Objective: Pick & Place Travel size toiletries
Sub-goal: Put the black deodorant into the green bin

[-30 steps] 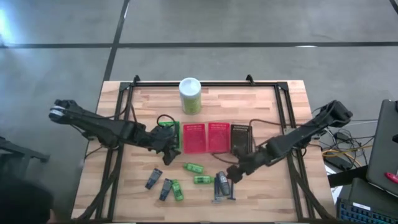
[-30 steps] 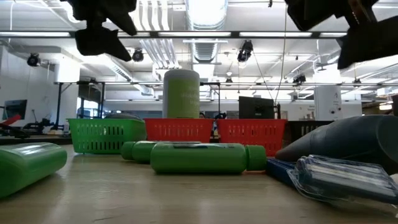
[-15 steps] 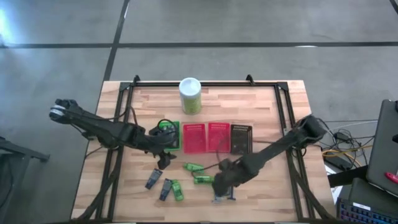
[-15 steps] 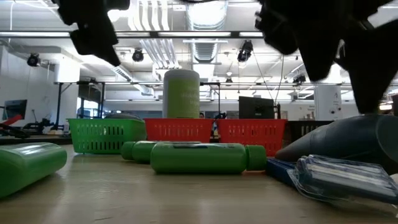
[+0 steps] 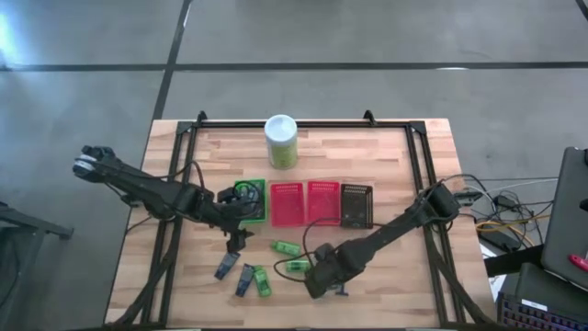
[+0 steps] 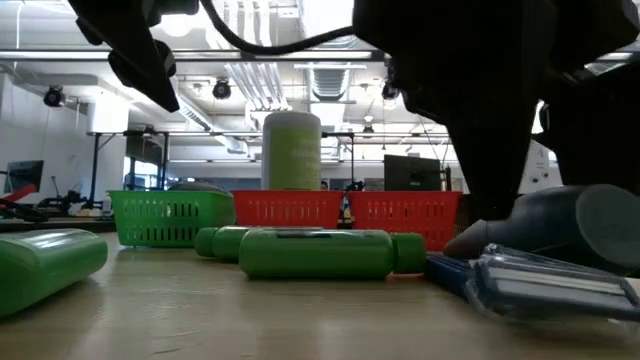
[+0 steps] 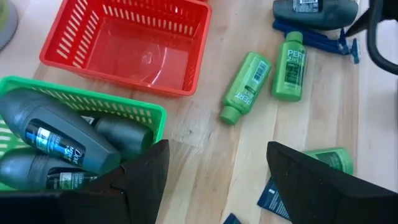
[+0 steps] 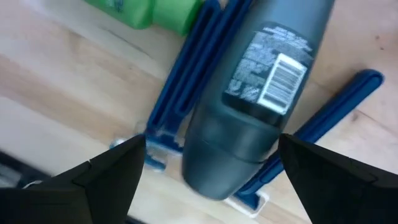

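Two blue razors (image 8: 186, 81) lie under the grey deodorant bottle (image 8: 261, 81) I'm descending on, at the table's near edge; my right gripper (image 8: 208, 180) straddles it, fingers spread wide and empty. I worry a finger snags a razor handle and drags it along. My left gripper (image 7: 214, 171), also apart and empty, waits beside the green basket (image 7: 81, 106).
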### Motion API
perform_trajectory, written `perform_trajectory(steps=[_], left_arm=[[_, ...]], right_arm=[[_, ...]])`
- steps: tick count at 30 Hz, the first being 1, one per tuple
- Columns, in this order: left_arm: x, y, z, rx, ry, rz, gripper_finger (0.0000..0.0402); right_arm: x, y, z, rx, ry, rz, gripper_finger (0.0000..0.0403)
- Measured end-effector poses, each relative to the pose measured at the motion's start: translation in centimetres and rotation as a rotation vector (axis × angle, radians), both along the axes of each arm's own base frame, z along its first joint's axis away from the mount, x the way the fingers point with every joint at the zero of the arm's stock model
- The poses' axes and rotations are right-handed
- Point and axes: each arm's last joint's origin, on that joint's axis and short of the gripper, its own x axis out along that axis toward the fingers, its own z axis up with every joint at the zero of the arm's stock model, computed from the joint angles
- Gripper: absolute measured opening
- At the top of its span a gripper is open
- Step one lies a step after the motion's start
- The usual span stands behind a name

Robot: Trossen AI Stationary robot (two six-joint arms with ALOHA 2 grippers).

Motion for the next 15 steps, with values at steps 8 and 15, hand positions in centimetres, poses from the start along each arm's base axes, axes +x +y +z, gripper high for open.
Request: perform_trajectory(steps=[8, 15], left_arm=[[0.0, 0.0, 0.0, 0.022, -0.001, -0.023, 0.0274], [0.0, 0.0, 0.0, 0.033, -0.002, -0.036, 0.0275]], right_arm=[[-0.6, -0.4, -0.8, -0.039, 0.027, -0.027, 0.0317], [-0.6, -0.7, -1.3, -0.042, 0.017, -0.030, 0.0286]])
